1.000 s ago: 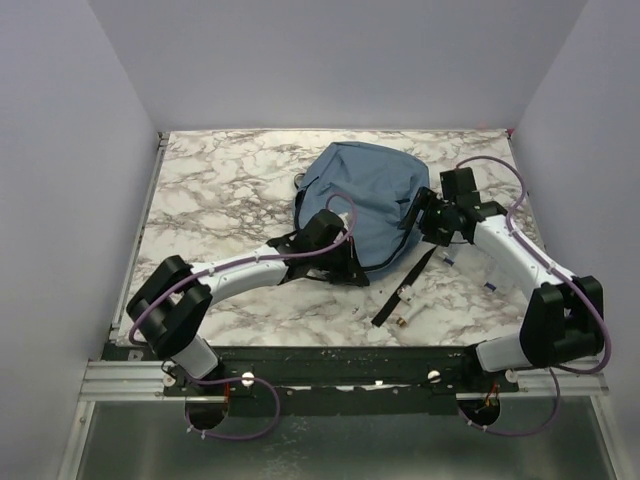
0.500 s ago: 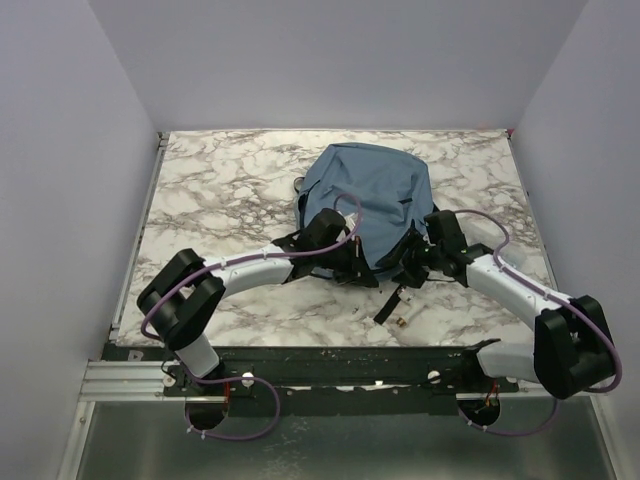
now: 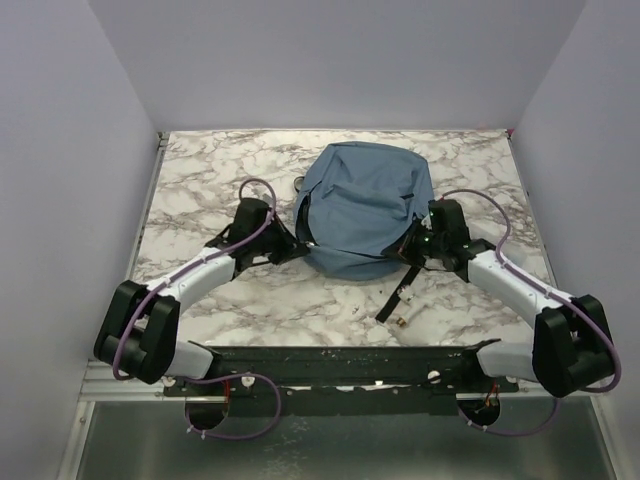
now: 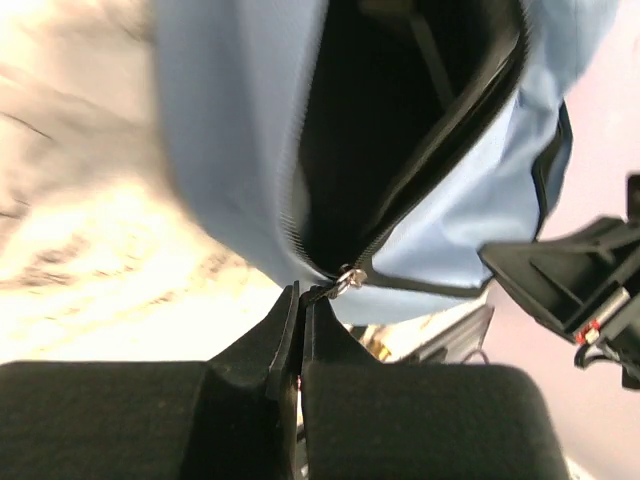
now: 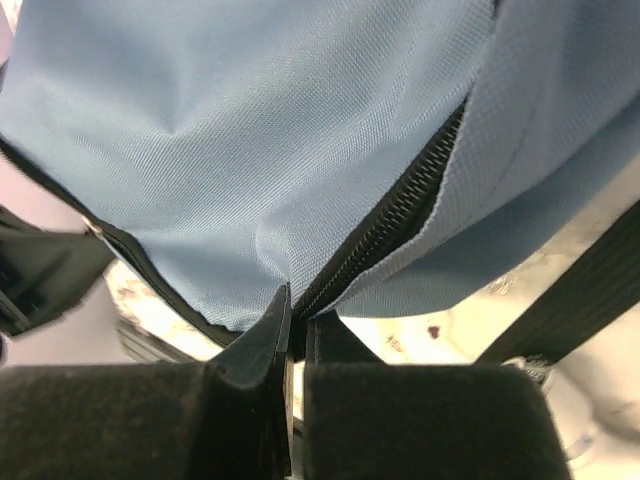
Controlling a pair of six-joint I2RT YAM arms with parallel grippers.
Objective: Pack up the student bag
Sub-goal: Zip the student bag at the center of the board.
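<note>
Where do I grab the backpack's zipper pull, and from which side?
Pinch the flat tab of the zipper pull, coming from outside the backpack in line with the zipper. It sticks out past the seam at the end of the open zipper, right where the left pincer's shut tips meet it.

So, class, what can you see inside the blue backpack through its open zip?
Through the open zip of the backpack, the left wrist view shows only a dark lining with a seam or strap. No packed items show; the fabric covers the rest.
</note>
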